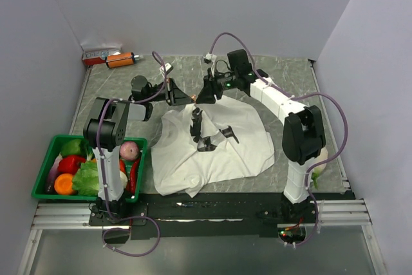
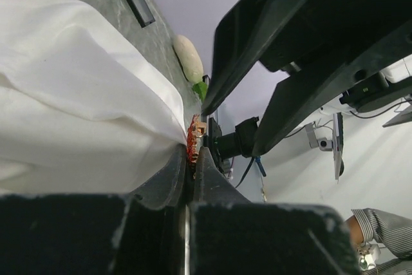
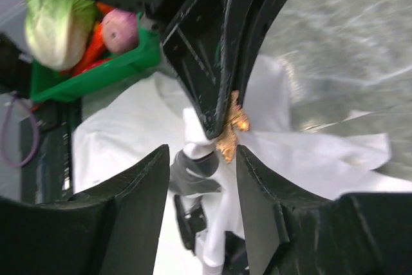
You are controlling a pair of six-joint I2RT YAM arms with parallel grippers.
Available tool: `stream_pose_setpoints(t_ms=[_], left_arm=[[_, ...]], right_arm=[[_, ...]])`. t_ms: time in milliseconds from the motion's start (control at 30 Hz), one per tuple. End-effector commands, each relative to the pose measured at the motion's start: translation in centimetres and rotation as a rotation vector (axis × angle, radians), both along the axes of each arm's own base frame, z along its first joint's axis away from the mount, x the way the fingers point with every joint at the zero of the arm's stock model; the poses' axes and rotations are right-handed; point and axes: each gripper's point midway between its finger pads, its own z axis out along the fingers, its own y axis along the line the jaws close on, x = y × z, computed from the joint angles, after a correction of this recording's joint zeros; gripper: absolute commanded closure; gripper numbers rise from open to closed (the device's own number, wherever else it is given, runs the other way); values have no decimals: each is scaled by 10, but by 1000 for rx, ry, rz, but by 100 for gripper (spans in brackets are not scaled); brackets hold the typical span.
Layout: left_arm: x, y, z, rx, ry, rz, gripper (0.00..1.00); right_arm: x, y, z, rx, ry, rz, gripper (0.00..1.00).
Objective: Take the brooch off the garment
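The white garment [image 1: 219, 146] with black printed shapes lies crumpled mid-table. A fold of it is pulled up at its far edge. My left gripper [image 1: 185, 94] is shut on the tiny orange-red brooch [image 1: 195, 98], which still touches the cloth. In the left wrist view the brooch [image 2: 193, 141] sits pinched between the shut tips [image 2: 192, 154], with the garment [image 2: 71, 107] to the left. My right gripper [image 1: 207, 92] faces it from the other side, open. In the right wrist view its fingers [image 3: 145, 191] flank the brooch [image 3: 232, 127] and the raised cloth [image 3: 322, 152] without touching.
A green basket [image 1: 40, 170] of vegetables stands at the near left, beside the left arm base. An orange bottle [image 1: 121, 60] and a red-and-white box [image 1: 100, 53] lie at the far left corner. A pale vegetable [image 1: 320, 160] lies by the right arm base.
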Motion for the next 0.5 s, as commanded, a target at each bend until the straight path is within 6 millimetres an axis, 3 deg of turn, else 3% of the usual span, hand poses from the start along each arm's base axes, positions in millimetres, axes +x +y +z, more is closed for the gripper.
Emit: stream_pose_setpoints(t_ms=[0, 467], left_arm=[[-11, 2, 23, -26, -116, -31, 99], [-14, 2, 29, -37, -127, -40, 99]], right_arm=[[-19, 3, 0, 28, 64, 81, 47], [-5, 9, -21, -43, 50, 31, 51]])
